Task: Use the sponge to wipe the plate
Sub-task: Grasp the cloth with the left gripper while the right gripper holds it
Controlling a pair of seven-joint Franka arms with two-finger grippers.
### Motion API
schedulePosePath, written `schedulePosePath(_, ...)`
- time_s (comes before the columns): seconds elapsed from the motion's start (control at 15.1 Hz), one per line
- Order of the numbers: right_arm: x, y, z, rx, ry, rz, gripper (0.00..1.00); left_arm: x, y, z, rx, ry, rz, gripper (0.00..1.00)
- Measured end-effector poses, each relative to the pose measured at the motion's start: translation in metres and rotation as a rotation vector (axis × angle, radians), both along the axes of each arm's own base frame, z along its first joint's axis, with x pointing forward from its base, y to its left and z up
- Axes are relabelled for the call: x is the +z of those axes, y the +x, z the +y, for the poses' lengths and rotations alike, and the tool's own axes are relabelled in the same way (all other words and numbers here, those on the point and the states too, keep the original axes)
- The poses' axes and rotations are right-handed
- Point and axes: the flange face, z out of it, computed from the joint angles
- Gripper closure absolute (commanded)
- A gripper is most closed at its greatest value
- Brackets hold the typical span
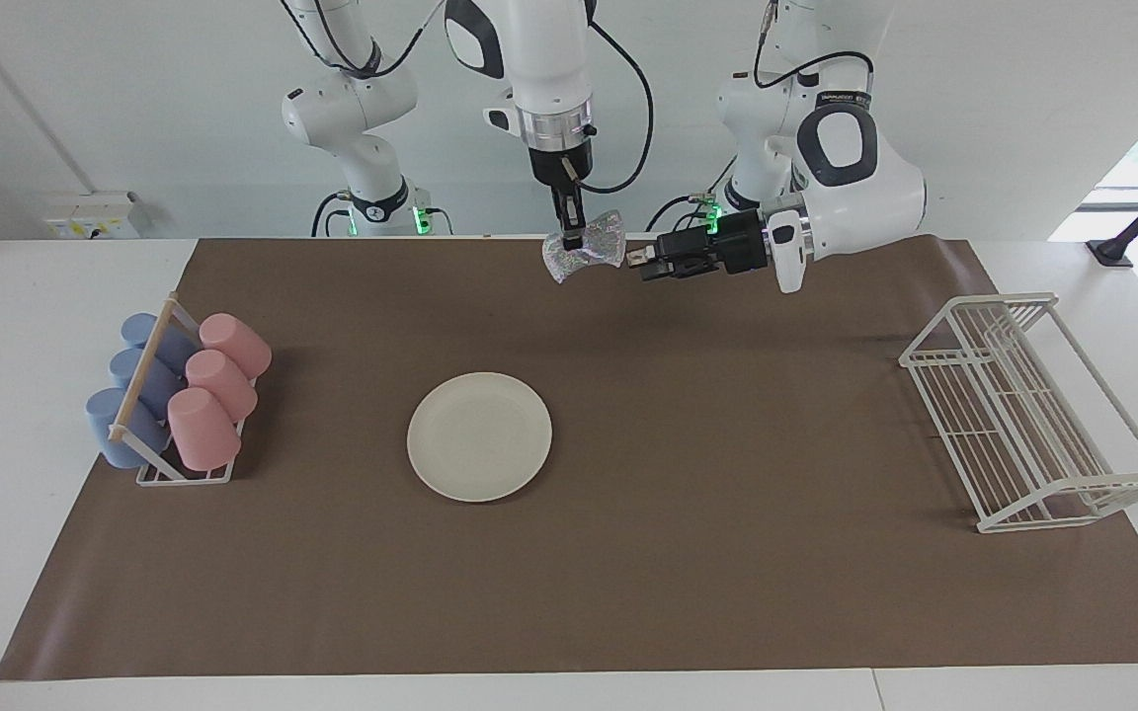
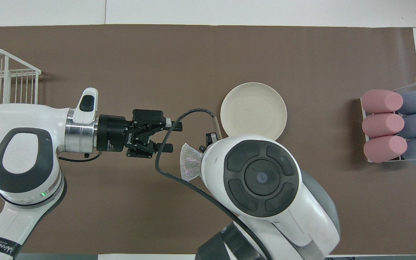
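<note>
Plate [image 1: 479, 435] is set mid-mat [image 1: 688, 553]. Cup rack [image 1: 177, 399] is placed at the right arm's end, wire rack [image 1: 1028, 413] at the left arm's end. Sponge [image 1: 586, 247] is held up over the middle of the mat, left gripper [image 1: 636, 263] just beside it.

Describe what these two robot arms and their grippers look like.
Both arms are glossy white with rounded joints and dark grey caps. A silver ring joins each wrist to a black two-finger gripper: the left gripper and the right gripper. Black cables loop along the arms. Small green lights glow near their bases.
</note>
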Motion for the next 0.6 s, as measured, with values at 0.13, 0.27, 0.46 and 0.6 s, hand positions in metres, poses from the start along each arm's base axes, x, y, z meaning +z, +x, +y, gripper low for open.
schedulePosePath(0.13,0.0,-0.001,0.001,0.002,0.0,0.0,1.0,0.001,-0.003,-0.003,-0.026,-0.011,0.008,0.12)
schedulePosePath(0.27,0.0,0.0,0.001,0.001,0.0,0.0,1.0,0.002,-0.005,-0.004,-0.039,-0.017,0.012,0.2)
schedulePosePath(0.46,0.0,0.001,0.0,-0.001,-0.001,0.0,1.0,0.002,-0.008,-0.009,-0.055,-0.019,0.013,0.44)
schedulePosePath(0.6,0.0,0.001,-0.001,-0.001,-0.001,0.0,1.0,0.002,-0.011,-0.015,-0.067,-0.02,0.012,0.63)
